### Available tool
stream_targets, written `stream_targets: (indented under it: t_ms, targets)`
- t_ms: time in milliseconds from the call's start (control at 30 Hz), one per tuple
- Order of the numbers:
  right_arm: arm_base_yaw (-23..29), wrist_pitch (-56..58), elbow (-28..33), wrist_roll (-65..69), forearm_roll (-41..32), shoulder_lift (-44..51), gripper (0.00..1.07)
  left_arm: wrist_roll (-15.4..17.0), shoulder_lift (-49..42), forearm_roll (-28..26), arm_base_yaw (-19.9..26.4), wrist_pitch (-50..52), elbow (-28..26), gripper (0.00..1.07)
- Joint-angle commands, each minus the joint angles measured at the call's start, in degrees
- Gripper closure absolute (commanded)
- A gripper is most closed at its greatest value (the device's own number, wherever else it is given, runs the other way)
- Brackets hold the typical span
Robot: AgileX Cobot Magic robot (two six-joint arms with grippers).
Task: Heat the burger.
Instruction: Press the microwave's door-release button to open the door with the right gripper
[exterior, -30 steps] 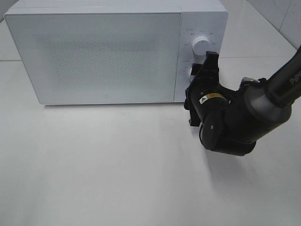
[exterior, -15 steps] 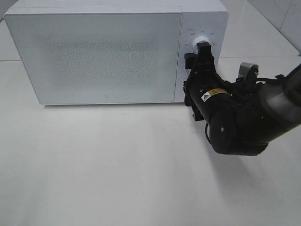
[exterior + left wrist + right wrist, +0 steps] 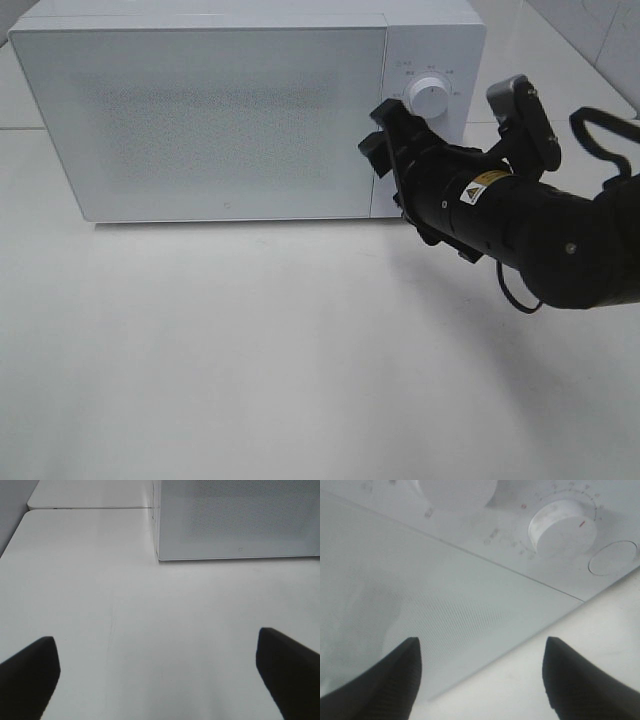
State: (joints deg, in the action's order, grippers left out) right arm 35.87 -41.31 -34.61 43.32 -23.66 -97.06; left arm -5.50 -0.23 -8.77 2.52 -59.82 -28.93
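As microwave (image 3: 200, 110) sits shut on white tbl (image 3: 250, 360) | L pincer (image 3: 156, 640) wide | R pincer (image 3: 481, 642) wide

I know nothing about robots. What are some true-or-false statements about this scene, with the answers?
1. The microwave door is closed. True.
2. The right gripper is at the microwave's front, near the knobs. True.
3. A burger sits on the table in front of the microwave. False: no burger shows in any view.
4. The left gripper is clamped on something. False: its jaws stand open above the table, holding nothing.
5. The control panel has a touchscreen. False: it has round knobs.
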Motion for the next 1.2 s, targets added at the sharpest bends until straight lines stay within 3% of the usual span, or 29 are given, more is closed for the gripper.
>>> stream_targets:
  t_ms: [33, 100, 133, 267, 300, 633, 867, 1200]
  targets:
    - [-0.97, 14.09, 0.11, -16.62, 1.6, 4.53, 0.4, 0.23, -1.26, -0.23, 0.23, 0.4, 0.17, 0.07]
    - [-1.43, 16.96, -0.06, -19.14, 1.72, 5.27, 0.4, 0.23, -1.26, -0.23, 0.23, 0.4, 0.17, 0.07]
    - [-2.69, 24.41, -0.52, -25.84, 2.58, 6.88, 0.4, 0.23, -1.26, -0.23, 0.23, 0.4, 0.17, 0.07]
    - [-4.53, 34.84, -1.38, -34.32, 4.58, 9.11, 0.4, 0.23, -1.26, -0.23, 0.23, 0.4, 0.17, 0.07]
    - [-5.67, 42.63, -2.06, -38.79, 6.19, 10.37, 0.4, 0.23, -1.26, -0.23, 0.23, 0.4, 0.17, 0.07]
    - [-7.68, 73.91, -5.44, -42.17, 19.31, 18.56, 0.4, 0.23, -1.26, -0.23, 0.23, 0.4, 0.17, 0.07]
    - [-7.68, 87.03, -5.56, -42.23, 19.48, 29.11, 0.4, 0.23, -1.26, -0.23, 0.23, 0.4, 0.17, 0.07]
    - [-7.62, 94.08, -5.56, -42.17, 19.48, 43.37, 0.4, 0.23, -1.26, -0.23, 0.23, 0.4, 0.17, 0.07]
